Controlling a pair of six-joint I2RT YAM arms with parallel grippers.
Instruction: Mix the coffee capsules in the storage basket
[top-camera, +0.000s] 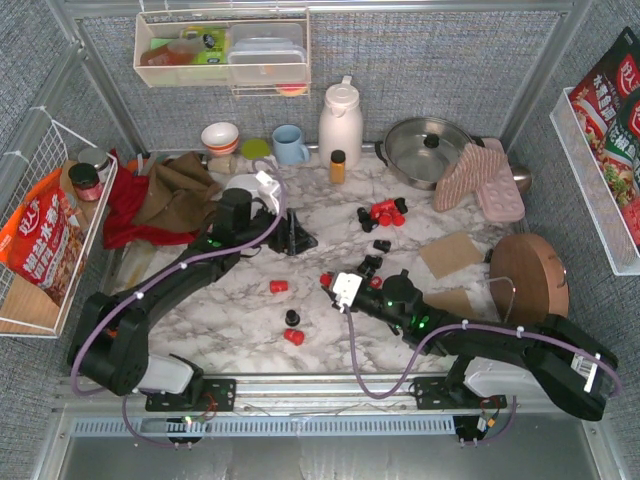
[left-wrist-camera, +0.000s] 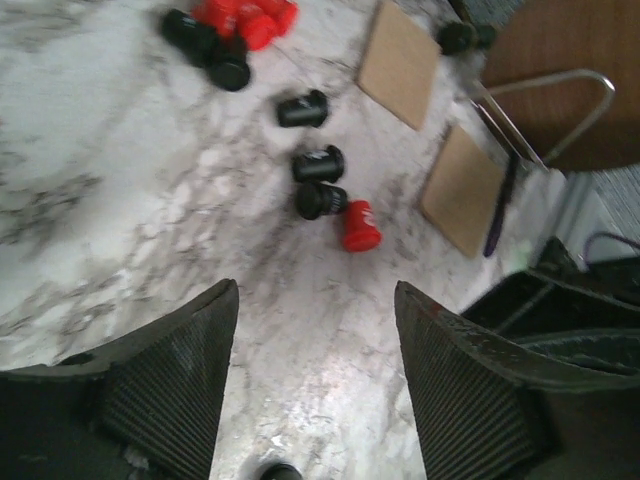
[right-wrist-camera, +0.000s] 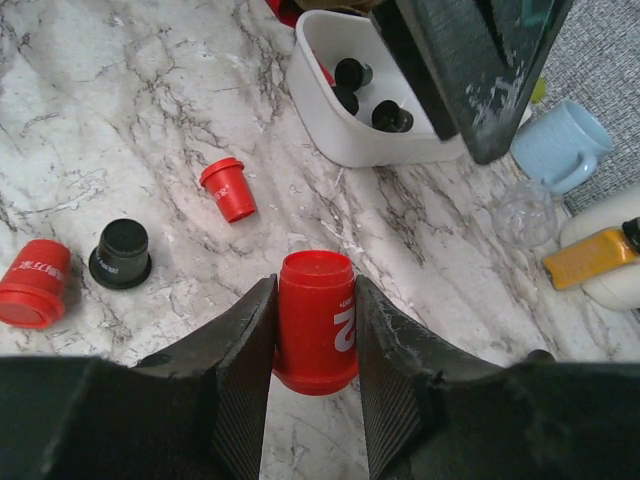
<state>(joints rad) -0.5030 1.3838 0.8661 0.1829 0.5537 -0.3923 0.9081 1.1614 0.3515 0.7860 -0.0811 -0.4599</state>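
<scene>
- Your left arm (right-wrist-camera: 470, 70) half-hides the white rounded basket (right-wrist-camera: 345, 145); black tapered capsules (right-wrist-camera: 390, 117) show inside.
- Your left gripper (left-wrist-camera: 315, 295) gapes empty; your right gripper (right-wrist-camera: 315, 290) clamps a glossy red capsule (right-wrist-camera: 315, 340).

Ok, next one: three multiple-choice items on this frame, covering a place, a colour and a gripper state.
1. The amber bottle stands: A) in front of the white jug; B) inside the pot; C) in a rack.
2. The capsule in the right gripper is: A) black; B) red; C) blue.
3. The left gripper is: A) shut on a capsule; B) shut on cloth; C) open and empty.
A: top view shows it just before the jug. B: a red capsule sits between the jaws. C: nothing between its spread jaws.
</scene>
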